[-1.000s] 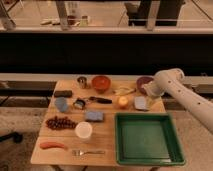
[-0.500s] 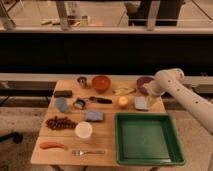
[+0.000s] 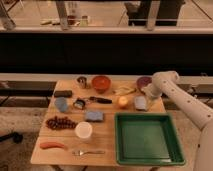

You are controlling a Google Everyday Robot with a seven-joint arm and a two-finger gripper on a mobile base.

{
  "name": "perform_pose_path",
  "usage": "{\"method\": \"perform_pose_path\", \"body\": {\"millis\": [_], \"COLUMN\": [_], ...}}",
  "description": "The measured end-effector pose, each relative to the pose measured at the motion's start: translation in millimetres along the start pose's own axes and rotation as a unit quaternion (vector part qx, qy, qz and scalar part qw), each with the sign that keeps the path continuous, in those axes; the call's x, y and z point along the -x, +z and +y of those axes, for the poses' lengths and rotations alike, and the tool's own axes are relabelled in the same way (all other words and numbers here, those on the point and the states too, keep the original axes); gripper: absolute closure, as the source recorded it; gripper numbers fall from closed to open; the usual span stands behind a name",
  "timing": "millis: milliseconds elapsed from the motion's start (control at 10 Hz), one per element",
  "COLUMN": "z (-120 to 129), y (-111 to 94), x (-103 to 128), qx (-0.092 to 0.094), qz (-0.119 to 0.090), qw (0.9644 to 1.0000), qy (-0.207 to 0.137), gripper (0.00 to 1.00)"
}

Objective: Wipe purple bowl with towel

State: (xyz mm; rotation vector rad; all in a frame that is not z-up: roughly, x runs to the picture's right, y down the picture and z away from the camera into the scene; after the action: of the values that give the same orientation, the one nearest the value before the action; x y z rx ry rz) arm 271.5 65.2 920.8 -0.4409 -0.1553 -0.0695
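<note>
The purple bowl sits at the table's back right, partly hidden by my arm. The towel, a small pale grey-blue folded cloth, lies on the table just in front of the bowl, near the right edge. My gripper hangs from the white arm that reaches in from the right. It is low over the table between the bowl's near rim and the towel, just right of both. I cannot tell whether it touches either.
A green tray fills the front right. An orange-red bowl, metal cup, banana and orange lie left of the gripper. Further left are a blue-grey pad, blue-grey cup, grapes and white cup.
</note>
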Motion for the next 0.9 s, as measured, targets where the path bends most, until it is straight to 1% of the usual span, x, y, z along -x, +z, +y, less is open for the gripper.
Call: {"method": "perform_pose_path", "body": {"millis": [400,600,800,900], "z": [2.3,4.1,4.1,4.5], "y": [4.3,3.3,3.1,4.8], "x": [10.5,16.3,22.4,24.9], "qx": [0.007,0.011,0.019,0.029], "qz": [-0.007,-0.011,-0.014,-0.015], "qw": [0.9999,0.9996,0.9988,0.9983], "qy": [-0.013,-0.026,-0.042,-0.049], "gripper": [0.20,0.20,0.20,0.20]}}
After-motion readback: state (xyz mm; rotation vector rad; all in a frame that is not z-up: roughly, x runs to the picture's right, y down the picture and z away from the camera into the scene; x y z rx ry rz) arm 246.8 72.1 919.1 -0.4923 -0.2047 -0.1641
